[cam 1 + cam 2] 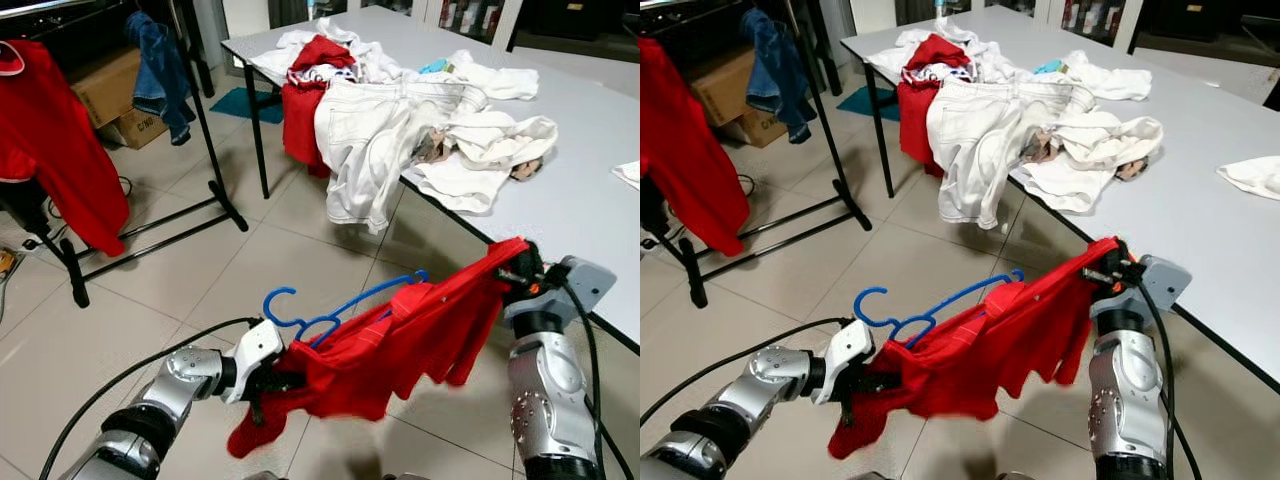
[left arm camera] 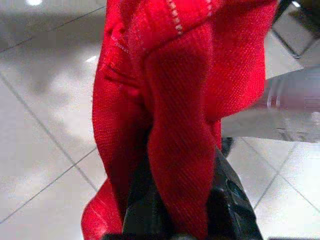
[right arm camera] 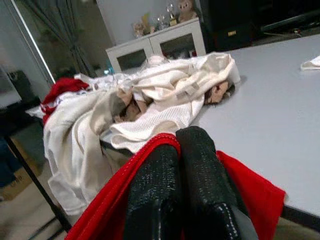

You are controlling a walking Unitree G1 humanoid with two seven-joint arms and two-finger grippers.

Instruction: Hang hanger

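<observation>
The left gripper point(image 1: 268, 383) is clamped on one end of a red shirt point(image 1: 400, 345); in its wrist view the cloth is bunched between the black fingers point(image 2: 145, 210). The right gripper point(image 1: 512, 272) pinches the shirt's other end, its fingers point(image 3: 175, 190) pressed together with red fabric wrapped around them, just beside the near edge of the table point(image 1: 590, 190). The shirt stretches between the two grippers above the tiled floor point(image 1: 180, 300), sagging in the middle.

A blue hanger point(image 1: 320, 310) sits in the shirt. Its hook curls up near the left gripper, and one arm runs along the shirt's upper edge towards the right gripper.

On the table lies a heap of laundry point(image 1: 400, 120), mostly white with some red, part of it hanging over the near edge. Well apart on the left stands a black rack point(image 1: 205, 150) with a red garment point(image 1: 60, 150) and jeans point(image 1: 160, 70) hanging on it. Cardboard boxes point(image 1: 115, 95) sit behind the rack.
</observation>
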